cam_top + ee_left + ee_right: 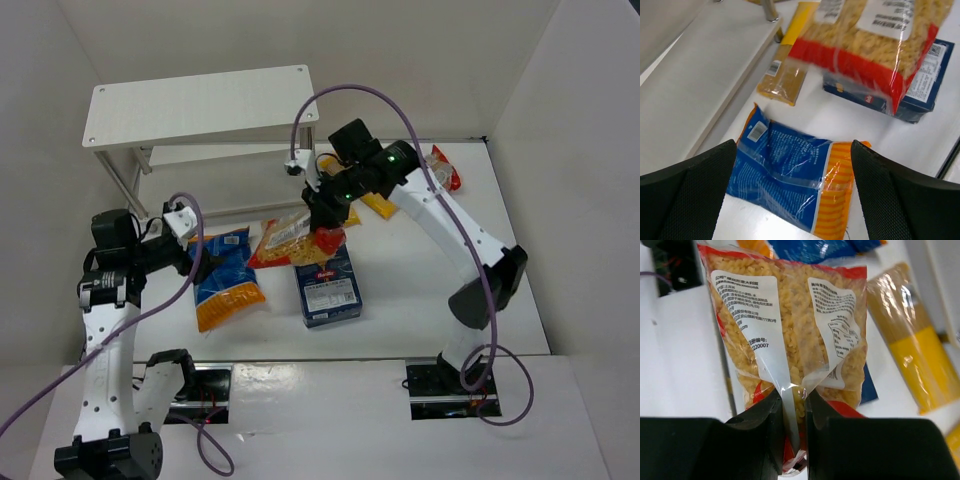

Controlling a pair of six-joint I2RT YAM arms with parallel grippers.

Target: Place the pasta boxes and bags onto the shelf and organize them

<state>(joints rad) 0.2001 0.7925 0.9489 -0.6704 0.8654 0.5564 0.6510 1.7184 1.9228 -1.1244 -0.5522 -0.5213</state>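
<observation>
Top: right fingers (325, 222) clenched on red-edged pasta bag (285, 240), held in the air above the blue box (328, 290), short of the shelf (200, 105). Left wrist: left fingers (685, 200) spread, empty, above blue-and-orange bag (790, 180). Right wrist: pinch sits on the gathered body, in from the end; soft, light film, contents likely slump, so keep to that grip.

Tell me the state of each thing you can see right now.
Left gripper, jaws open, above the blue-and-orange bag.
Right gripper, jaws shut on the red-edged bag.
Blue-and-orange bag, lying flat, untouched.
Dark blue box, lying flat.
Shelf, upright, top board bare.
</observation>
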